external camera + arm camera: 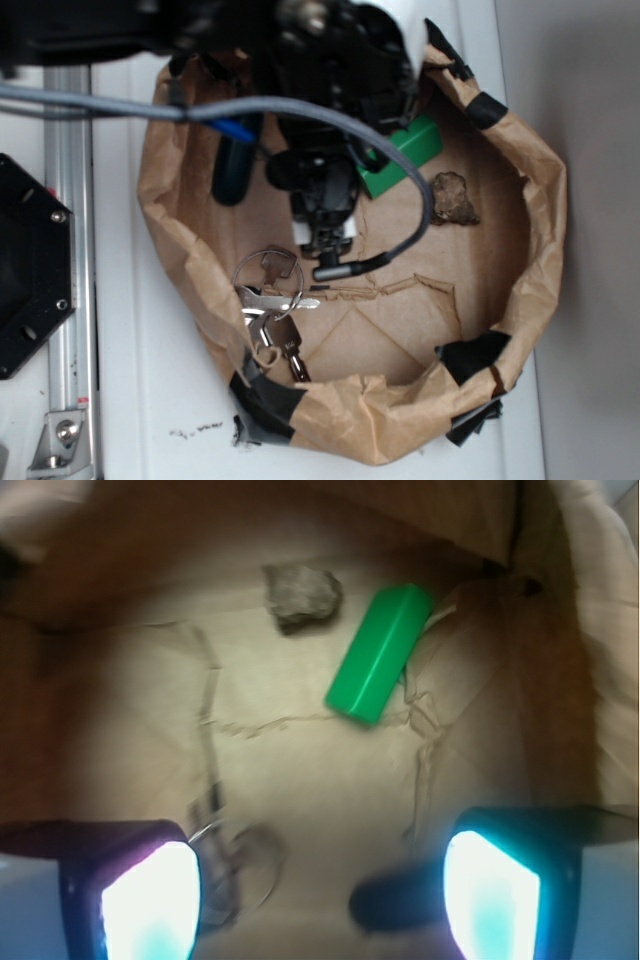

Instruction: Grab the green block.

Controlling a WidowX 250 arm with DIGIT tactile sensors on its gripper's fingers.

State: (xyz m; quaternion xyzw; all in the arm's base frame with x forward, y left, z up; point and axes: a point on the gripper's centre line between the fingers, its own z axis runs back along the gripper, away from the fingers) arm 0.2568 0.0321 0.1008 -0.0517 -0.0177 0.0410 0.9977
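Note:
The green block (378, 667) lies flat on the brown paper floor, a bright green bar slanting up to the right, well ahead of my fingers. In the exterior view the green block (405, 152) pokes out from behind the arm at the upper right of the paper ring. My gripper (320, 895) is open, its two glowing pads (150, 905) set wide apart at the bottom of the wrist view with the key ring and a dark object showing between them. From outside, the gripper (325, 235) hangs over the middle of the ring, left of and below the block.
A crumpled brown paper wall (545, 240) rings the work area. A grey-brown rock (300, 595) sits just left of the block. Keys on a ring (268, 300) lie near the front left. A dark teal rounded object (232, 168) lies at the back left. A grey cable (400, 160) loops overhead.

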